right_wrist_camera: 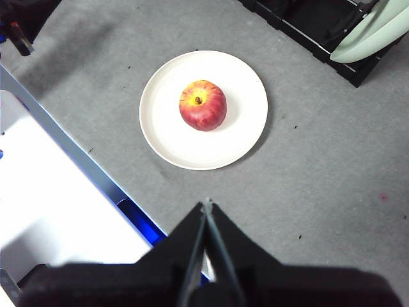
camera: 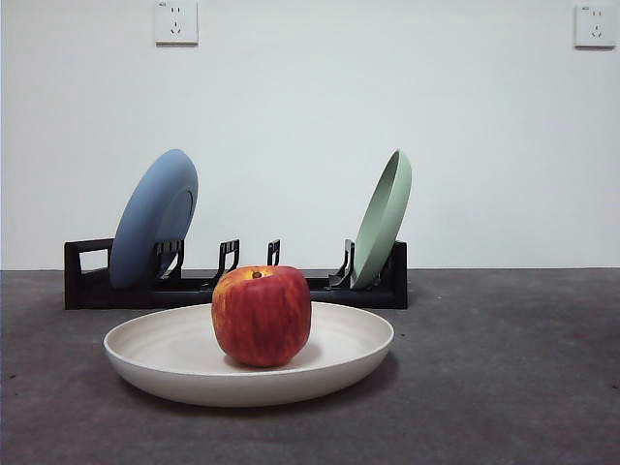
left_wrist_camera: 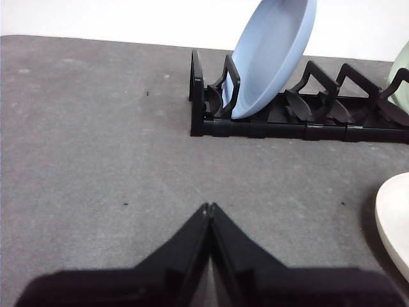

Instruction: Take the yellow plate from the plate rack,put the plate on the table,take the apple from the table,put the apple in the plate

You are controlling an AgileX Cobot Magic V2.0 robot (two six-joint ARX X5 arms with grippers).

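Now: my right gripper (right_wrist_camera: 207,203) is closed on nothing, high above the table (right_wrist_camera: 332,192); left gripper (left_wrist_camera: 209,206) likewise, low nr rack (left_wrist_camera: 300,125). Apple (right_wrist_camera: 202,105) sits upright mid plate (right_wrist_camera: 166,137), so I judge task done.

Red, yellow-streaked apple (camera: 262,315), cream plate (camera: 165,354), black rack (camera: 87,286), blue plate (camera: 153,218), pale green plate (camera: 383,218).

Blue plate (camera: 153,219), green plate (camera: 383,219), two wall sockets (camera: 175,21).
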